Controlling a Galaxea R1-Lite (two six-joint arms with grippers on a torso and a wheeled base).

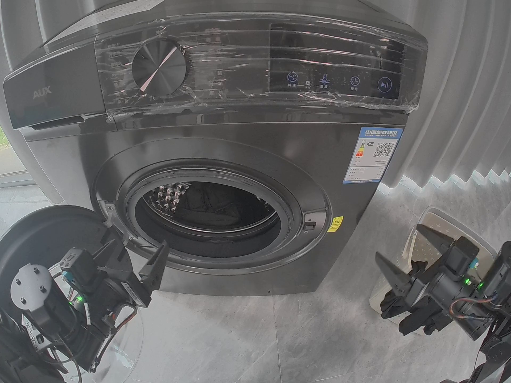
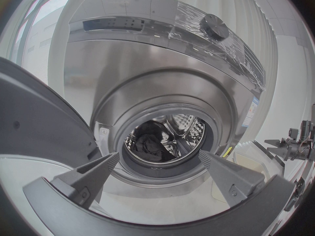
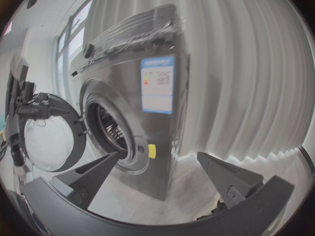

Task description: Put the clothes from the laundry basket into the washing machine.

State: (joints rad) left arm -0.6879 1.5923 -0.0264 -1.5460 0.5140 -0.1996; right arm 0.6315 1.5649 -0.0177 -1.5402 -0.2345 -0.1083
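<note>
Washing machine takes the middle of the head view, with its round door swung open at the lower left. Dark clothes lie inside the drum. My left gripper hangs at the lower left, in front of the open door, with its fingers spread and nothing between them. My right gripper is at the lower right, over the white laundry basket, which stands on the floor just beside the machine. It is also spread and holds nothing. Dark clothes show under it, in the basket. A pale curtain hangs at the upper right.

In the left wrist view, the two fingers stand wide apart, and the dark clothes show low in the drum between them.

In the right wrist view, my fingers stand wide apart, with the machine's front corner and the floor between them.
</note>
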